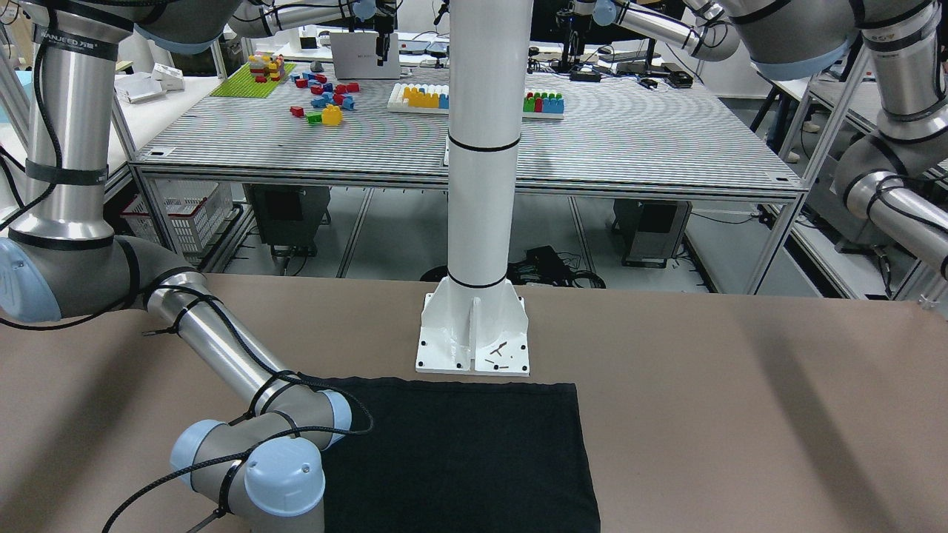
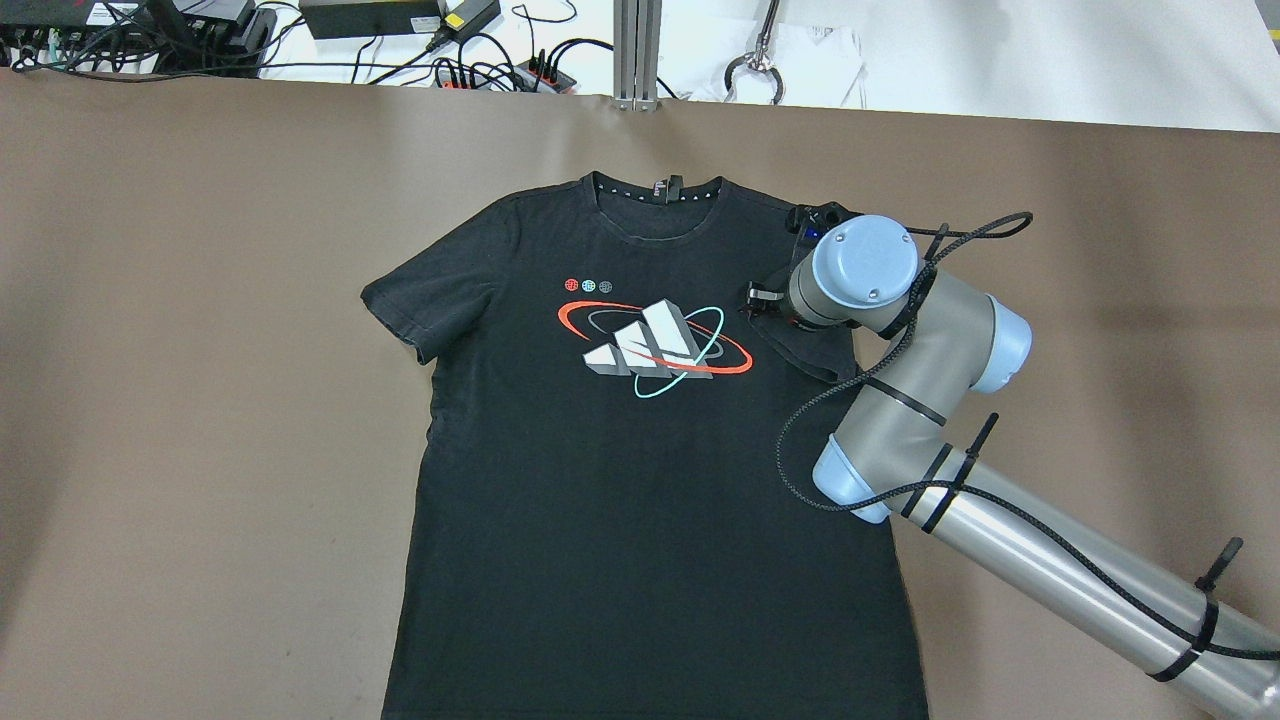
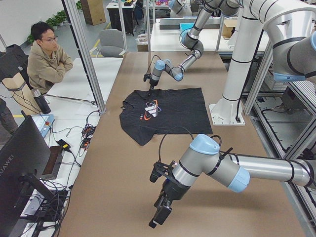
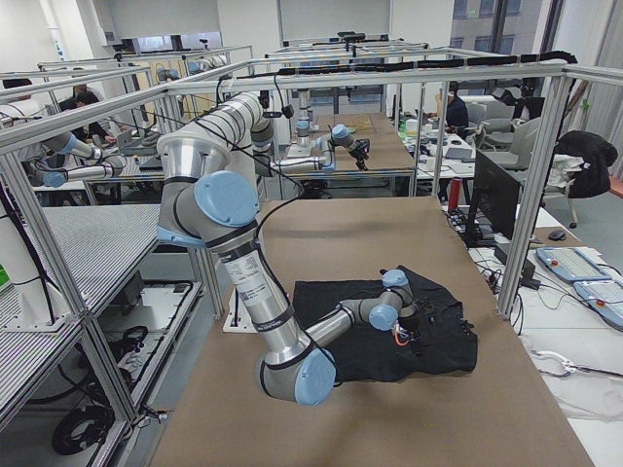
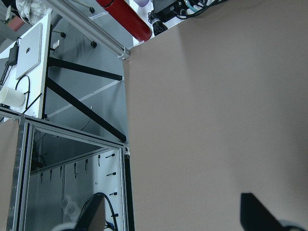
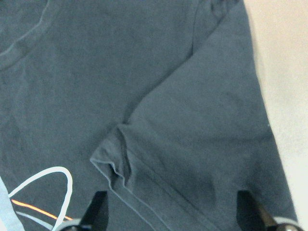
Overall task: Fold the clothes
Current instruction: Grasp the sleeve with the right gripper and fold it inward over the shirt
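The clothes are a black T-shirt (image 2: pixel 620 500) with a white, red and teal chest print, lying face up on the brown table, collar toward the far edge. Its sleeve (image 2: pixel 805 350) on the overhead view's right is folded inward onto the body; the other sleeve (image 2: pixel 420 300) lies spread out. My right gripper (image 2: pixel 765 305) hovers over the folded sleeve (image 6: pixel 202 130). In the right wrist view it (image 6: pixel 173 219) is open, its fingertips wide apart with nothing between them. My left gripper (image 5: pixel 174 216) is open over bare table, far from the shirt (image 3: pixel 173 111).
The white pillar's base plate (image 1: pixel 474 337) stands just behind the shirt's hem (image 1: pixel 459 451). Power strips and cables (image 2: pixel 400 40) lie past the far table edge. A person (image 3: pixel 47 59) sits beyond the table. A table edge and frame (image 5: pixel 122 96) are near the left gripper.
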Controlling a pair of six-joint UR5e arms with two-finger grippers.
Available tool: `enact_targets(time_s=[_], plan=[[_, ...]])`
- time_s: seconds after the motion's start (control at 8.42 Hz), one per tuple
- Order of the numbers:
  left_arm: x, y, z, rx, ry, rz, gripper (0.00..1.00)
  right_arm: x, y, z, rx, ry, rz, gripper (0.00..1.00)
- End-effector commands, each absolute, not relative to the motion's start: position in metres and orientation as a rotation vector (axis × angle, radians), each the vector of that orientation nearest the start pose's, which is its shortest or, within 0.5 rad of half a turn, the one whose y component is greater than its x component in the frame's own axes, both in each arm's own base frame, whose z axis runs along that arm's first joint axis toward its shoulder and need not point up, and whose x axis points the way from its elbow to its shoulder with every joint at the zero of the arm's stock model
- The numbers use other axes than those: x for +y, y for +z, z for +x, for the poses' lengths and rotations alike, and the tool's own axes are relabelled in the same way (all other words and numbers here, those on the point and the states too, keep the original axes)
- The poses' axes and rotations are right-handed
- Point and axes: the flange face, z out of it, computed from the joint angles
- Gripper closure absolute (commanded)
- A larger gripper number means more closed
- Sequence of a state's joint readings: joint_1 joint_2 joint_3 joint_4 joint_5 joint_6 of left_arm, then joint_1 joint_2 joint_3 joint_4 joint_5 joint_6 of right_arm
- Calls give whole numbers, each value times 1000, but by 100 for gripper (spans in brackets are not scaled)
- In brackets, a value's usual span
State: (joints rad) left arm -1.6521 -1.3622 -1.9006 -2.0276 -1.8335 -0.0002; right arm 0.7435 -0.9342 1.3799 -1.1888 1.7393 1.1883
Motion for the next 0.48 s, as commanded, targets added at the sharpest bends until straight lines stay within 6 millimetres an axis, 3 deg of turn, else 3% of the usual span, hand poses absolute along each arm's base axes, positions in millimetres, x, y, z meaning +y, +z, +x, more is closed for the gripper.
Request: enact_targets(time_s=[0.0, 0.24, 0.36], plan=[[-428, 557, -143, 229, 0, 587, 0, -551, 351, -479, -799, 229, 289, 6], [-427, 555, -143, 228, 5, 599, 0, -514, 357, -471, -821, 196, 285, 6], [-427, 555, -143, 229, 6, 599, 0, -507, 346, -464, -837, 192, 292, 6]])
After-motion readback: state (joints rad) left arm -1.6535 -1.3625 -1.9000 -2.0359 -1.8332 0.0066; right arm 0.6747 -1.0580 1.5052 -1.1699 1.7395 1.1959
